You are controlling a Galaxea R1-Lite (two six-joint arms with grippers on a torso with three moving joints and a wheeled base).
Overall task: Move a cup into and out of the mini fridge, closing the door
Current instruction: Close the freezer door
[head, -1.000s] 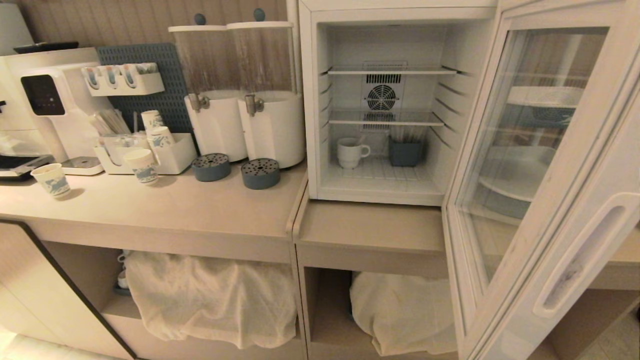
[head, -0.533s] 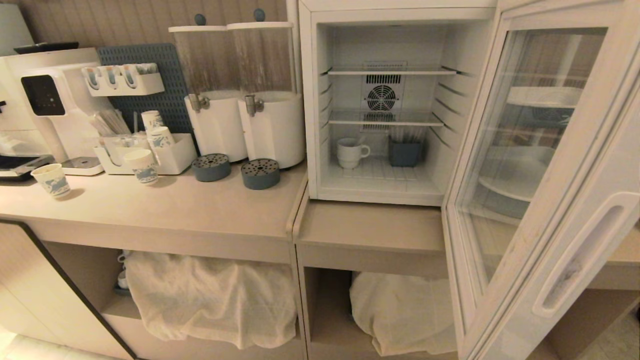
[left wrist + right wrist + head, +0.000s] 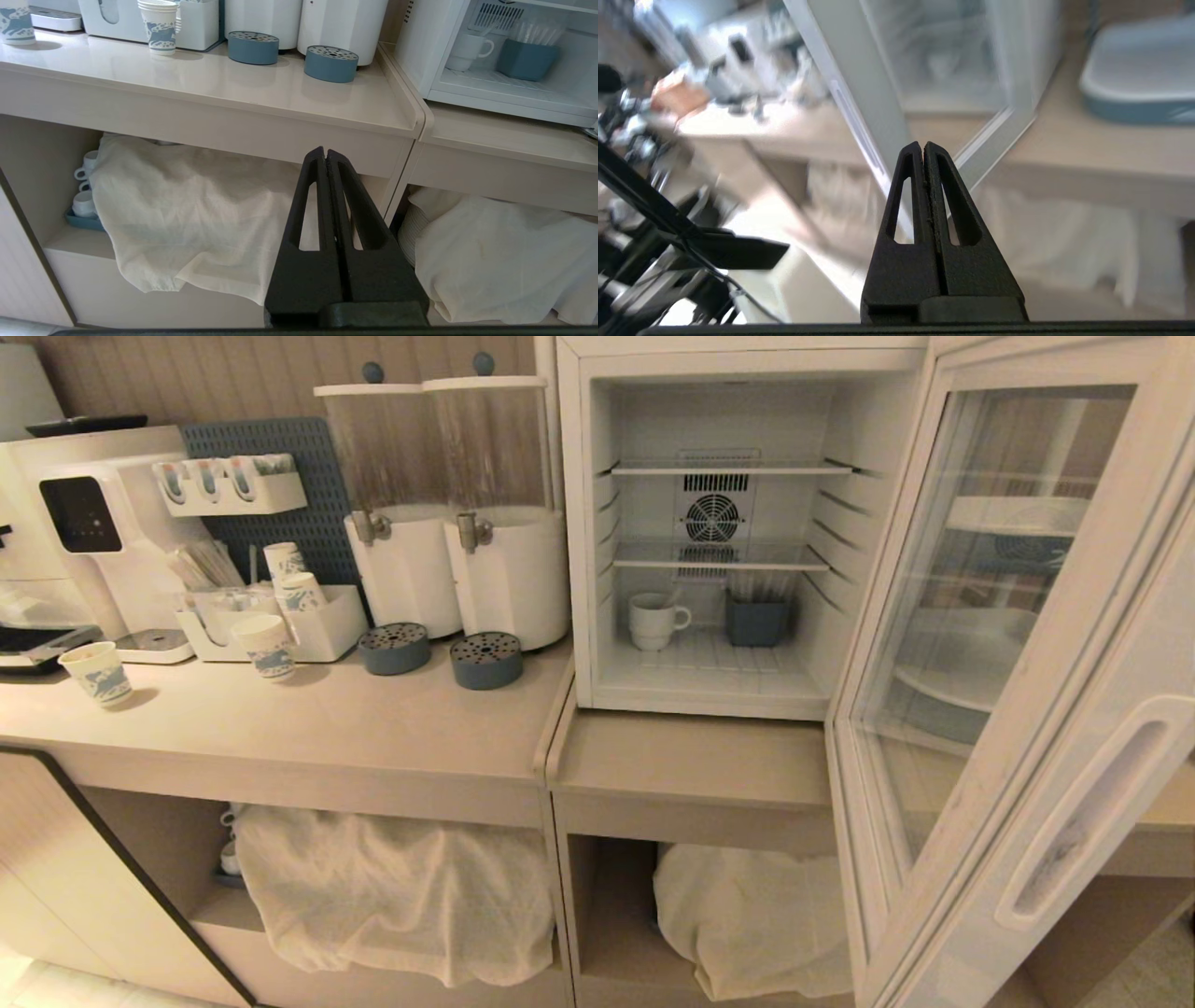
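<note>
Your fridge [image 3: 738, 537] stands with its door [image 3: 1018, 644] swung wide. The cup [image 3: 653, 619] sits on the fridge floor, left of a blue holder [image 3: 756, 621]. Left gripper [image 3: 325, 156] hangs pinched shut below the counter [image 3: 299, 719]. Right gripper [image 3: 923, 150], pinched shut, seems near the door's edge; that view is blurred.

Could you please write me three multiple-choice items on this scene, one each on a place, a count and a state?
1. Where is the cup?
A. on the fridge's floor
B. on the counter
C. on the top shelf

2. How many round blue trays sit under the dispensers?
A. one
B. two
C. four

3. The fridge door is:
A. shut
B. removed
C. open

A: the cup stands beside the blue box.
B: two trays side by side.
C: the door is swung wide, showing the shelves.
</note>
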